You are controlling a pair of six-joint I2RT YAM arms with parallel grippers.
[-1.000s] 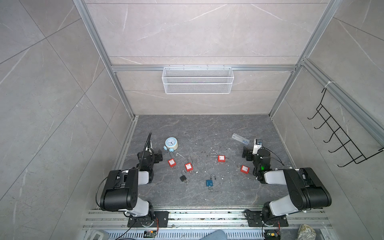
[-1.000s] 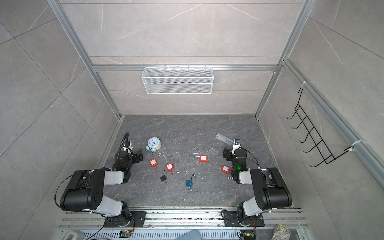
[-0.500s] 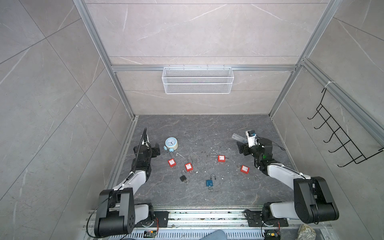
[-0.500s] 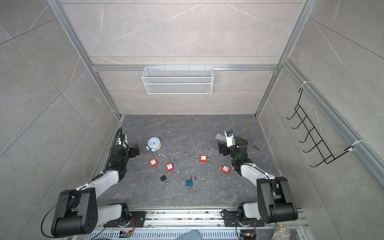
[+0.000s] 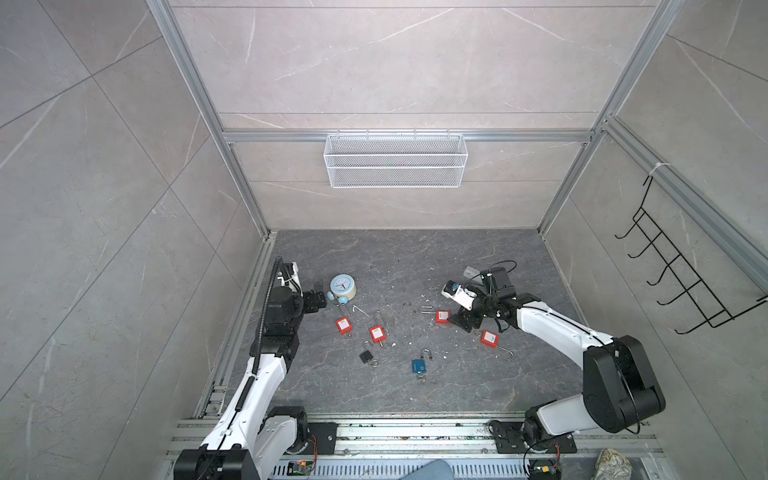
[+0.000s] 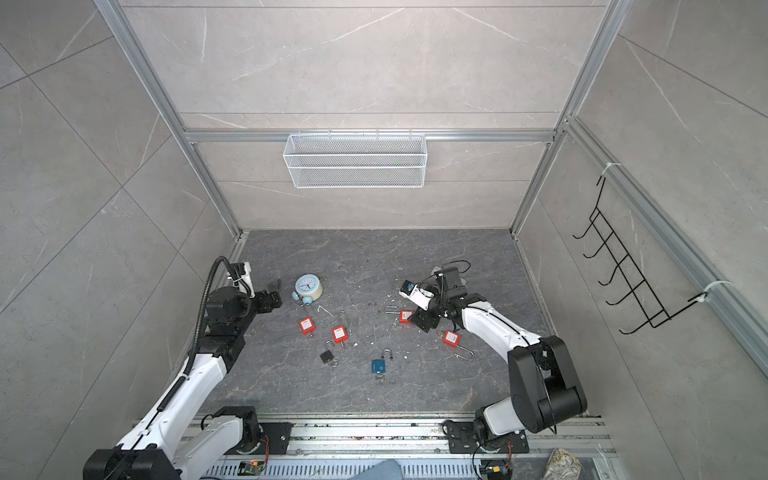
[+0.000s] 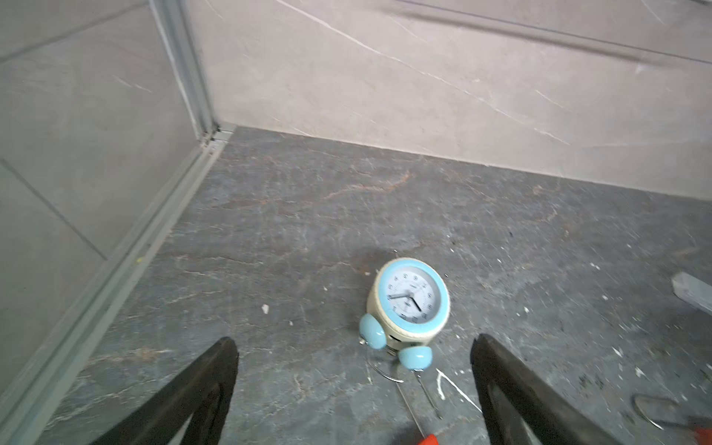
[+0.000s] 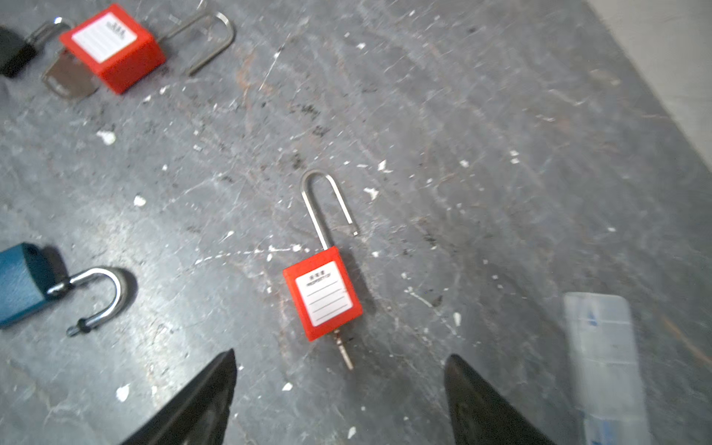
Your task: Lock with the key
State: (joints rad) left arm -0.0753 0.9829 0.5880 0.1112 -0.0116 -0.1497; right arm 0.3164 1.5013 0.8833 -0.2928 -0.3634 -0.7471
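Hovering spread and empty: right end effector [image 8: 340, 356] near red padlock [image 8: 323, 294] with key [image 8: 345, 352] inserted, left end effector [image 7: 354, 341] facing alarm clock [image 7: 412, 298].

**Cropped, smeared, unreadable**

In the right wrist view, the frame edge cuts off the blue padlock with a steel shackle [image 8: 27, 285] and the small black padlock [image 8: 13, 52]. The translucent plastic strip [image 8: 605, 358] is blurred. The label on the red long-shackled padlock [image 8: 323, 296] is too small to read. The left wrist view shows only a corner of a second red padlock [image 7: 429, 440].
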